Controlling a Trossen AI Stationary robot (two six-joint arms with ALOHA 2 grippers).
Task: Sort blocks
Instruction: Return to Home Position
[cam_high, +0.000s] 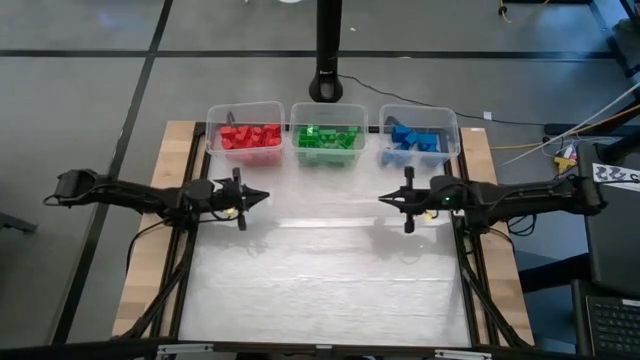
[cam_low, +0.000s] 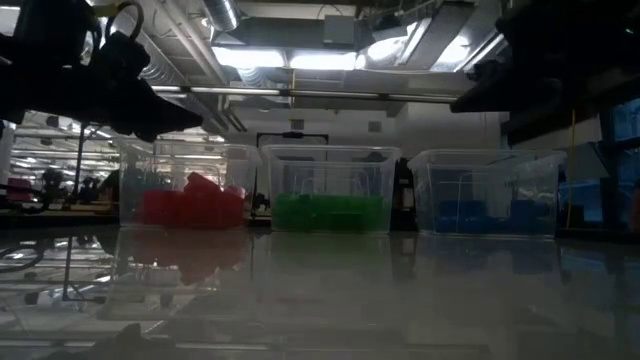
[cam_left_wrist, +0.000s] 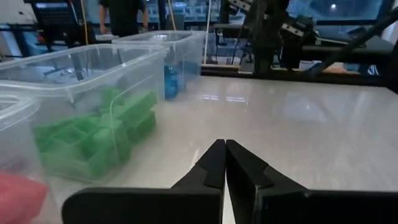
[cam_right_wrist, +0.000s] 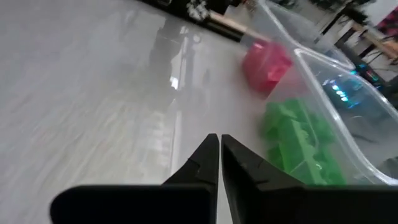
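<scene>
The pale tabletop (cam_high: 320, 290) carries three clear bins in a row along its far edge: the left bin (cam_high: 245, 107), the middle bin (cam_high: 327, 105) and the right bin (cam_high: 420, 109). Both dark arms reach in from the sides, above the surface and just in front of the bins. The left end effector (cam_high: 262, 197) points inward, fingers pressed together, gripping nothing. The right end effector (cam_high: 383, 200) faces it, equally narrow and empty. The red blocks (cam_high: 250, 137) lie in the left bin, the green blocks (cam_high: 328, 138) in the middle bin, and the blue blocks (cam_high: 412, 138) in the right bin.
</scene>
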